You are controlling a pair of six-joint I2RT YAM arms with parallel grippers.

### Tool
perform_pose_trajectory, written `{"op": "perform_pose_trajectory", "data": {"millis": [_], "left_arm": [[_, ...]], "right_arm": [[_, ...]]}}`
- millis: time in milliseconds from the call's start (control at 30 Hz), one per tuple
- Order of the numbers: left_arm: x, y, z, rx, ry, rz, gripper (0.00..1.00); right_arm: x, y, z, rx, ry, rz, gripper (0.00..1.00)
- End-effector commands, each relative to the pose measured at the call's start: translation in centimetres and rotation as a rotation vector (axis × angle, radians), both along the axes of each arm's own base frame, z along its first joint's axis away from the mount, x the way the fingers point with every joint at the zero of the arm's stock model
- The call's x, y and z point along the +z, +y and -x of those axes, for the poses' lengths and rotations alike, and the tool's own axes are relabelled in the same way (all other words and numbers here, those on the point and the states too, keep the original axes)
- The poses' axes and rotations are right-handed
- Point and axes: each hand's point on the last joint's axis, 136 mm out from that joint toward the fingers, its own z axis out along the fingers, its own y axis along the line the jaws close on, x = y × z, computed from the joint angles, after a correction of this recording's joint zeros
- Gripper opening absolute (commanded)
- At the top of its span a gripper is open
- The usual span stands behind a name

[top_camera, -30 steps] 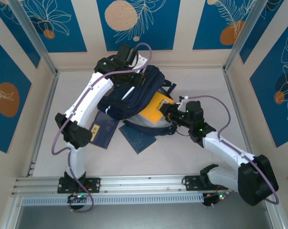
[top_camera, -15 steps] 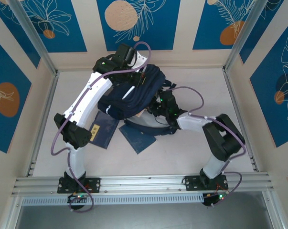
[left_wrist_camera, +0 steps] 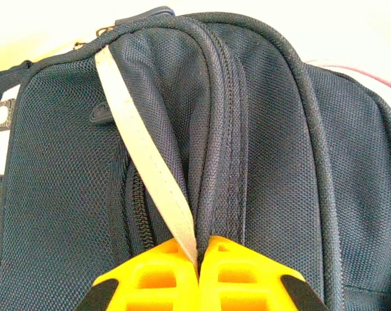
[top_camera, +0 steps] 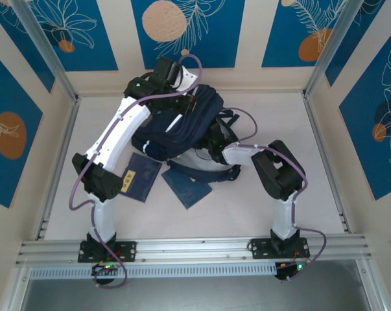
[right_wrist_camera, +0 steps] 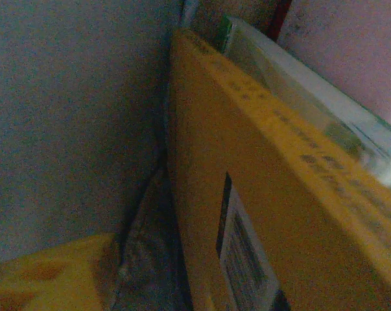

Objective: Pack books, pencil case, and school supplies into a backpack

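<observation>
Readable text: I can make out none.
Yellow book [right_wrist_camera: 201, 162]: in my right wrist view its cover has a white label [right_wrist_camera: 239, 262] with dark lines of print, too blurred for me to read.
Navy book [top_camera: 142, 180]: from above I see a small yellow label [top_camera: 129, 175] on the left-hand one, too small to read.
Backpack [left_wrist_camera: 279, 168]: in my left wrist view I see plain navy mesh crossed by a plain white stripe [left_wrist_camera: 143, 155].
Wall panels [top_camera: 182, 32]: blue, with pale leaf drawings and orange discs, pictures rather than letters.
</observation>
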Motion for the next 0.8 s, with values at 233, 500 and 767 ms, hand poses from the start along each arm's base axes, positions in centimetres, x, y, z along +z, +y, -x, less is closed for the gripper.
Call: {"op": "perform_pose_trajectory", "data": {"millis": [233,500,767], "left_arm": [[5.3,1.2,-3.7,0.069,-0.159,0.177,0.0],[3.5,0.7,-4.2,0.108,-0.077,0.219,0.51],[4.9,2.0,-0.9,0.21,0.026,0.359,0.69]], "right_arm": [[3.2,-6.8,4.9,-0.006,-0.025,0.197,0.8],[3.6,-17.1,9.3,-0.23,-0.045,0.428,0.72],[4.9,-22.3,14.3,-0.291,-0.083,0.484,0.64]]}}
